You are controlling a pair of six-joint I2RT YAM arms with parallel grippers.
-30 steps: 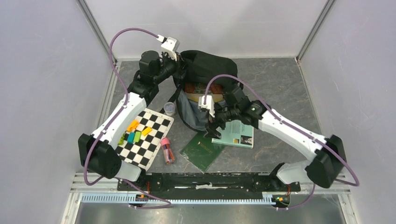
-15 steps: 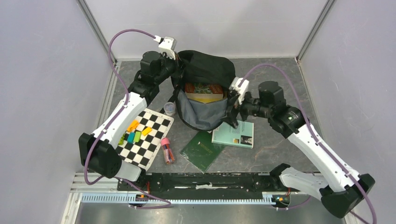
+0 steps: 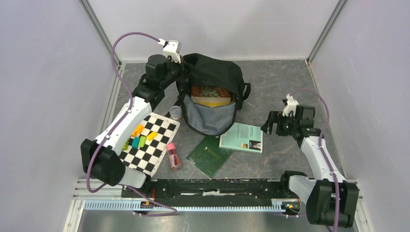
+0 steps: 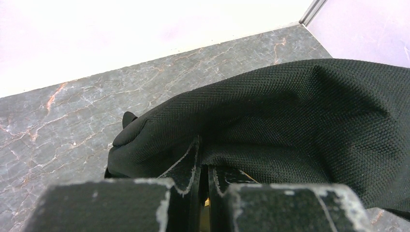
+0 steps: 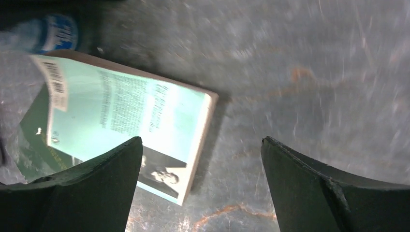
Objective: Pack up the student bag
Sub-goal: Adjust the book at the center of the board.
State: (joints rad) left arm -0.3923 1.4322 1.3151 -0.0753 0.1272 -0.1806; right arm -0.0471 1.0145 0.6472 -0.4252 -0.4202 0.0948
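Observation:
The student bag is a black backpack at the back of the table, its mouth open towards me, showing grey lining and books inside. My left gripper is shut on the bag's black fabric at its left upper edge; in the left wrist view the jaws pinch the cloth. My right gripper is open and empty, low over the table just right of a teal book. In the right wrist view that book lies between and beyond the fingers.
A dark green book lies in front of the bag, partly under the teal one. A checkered board with coloured blocks lies at the left, a pink-capped tube beside it, and a small clear jar by the bag. Walls enclose the table.
My right arm has drawn back from the bag's mouth to the right and down, ending beside the teal book. The left gripper still holds the bag's edge.

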